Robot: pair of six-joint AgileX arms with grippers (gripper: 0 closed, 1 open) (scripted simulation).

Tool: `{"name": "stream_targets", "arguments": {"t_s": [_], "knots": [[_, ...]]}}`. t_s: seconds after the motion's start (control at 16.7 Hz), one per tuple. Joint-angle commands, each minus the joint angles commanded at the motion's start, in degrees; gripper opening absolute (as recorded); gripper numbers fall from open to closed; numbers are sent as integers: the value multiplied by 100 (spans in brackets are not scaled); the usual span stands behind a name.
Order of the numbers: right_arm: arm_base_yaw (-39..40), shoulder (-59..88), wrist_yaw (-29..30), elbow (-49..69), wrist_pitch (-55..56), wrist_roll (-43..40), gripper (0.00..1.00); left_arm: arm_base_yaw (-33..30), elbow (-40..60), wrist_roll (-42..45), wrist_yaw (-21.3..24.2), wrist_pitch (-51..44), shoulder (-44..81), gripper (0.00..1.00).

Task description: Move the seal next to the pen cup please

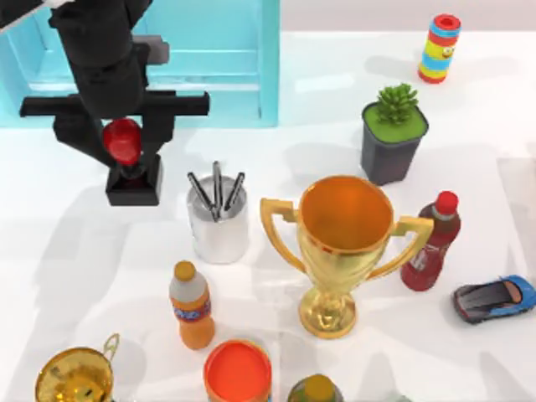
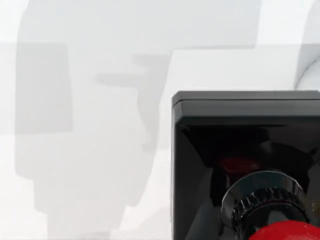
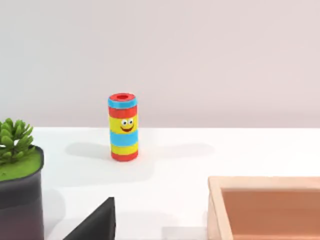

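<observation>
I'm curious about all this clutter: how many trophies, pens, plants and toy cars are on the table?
Trophies: 2
Pens: 3
Plants: 1
Toy cars: 1
Total: 7

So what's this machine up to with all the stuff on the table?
The left arm's gripper is over the seal, a small black-based stamp with a red knob, which stands just left of the pen cup with a gap between them. Whether the fingers grip the knob or have let go can't be told from here. The seal is not yet where it is meant to go, closer to the cup. The gold trophy, orange bottle and potted plant stand around it.
</observation>
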Motion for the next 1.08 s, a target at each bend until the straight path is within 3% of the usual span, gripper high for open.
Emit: {"name": "stream_targets", "arguments": {"t_s": [0.12,0.9,1.08], "knots": [[0,0,0,0,0,0,100,0,0,0,0,0,0,0],[0,0,0,0,0,0,100,0,0,0,0,0,0,98],[0,0,0,0,0,0,100,0,0,0,0,0,0,100]]}}
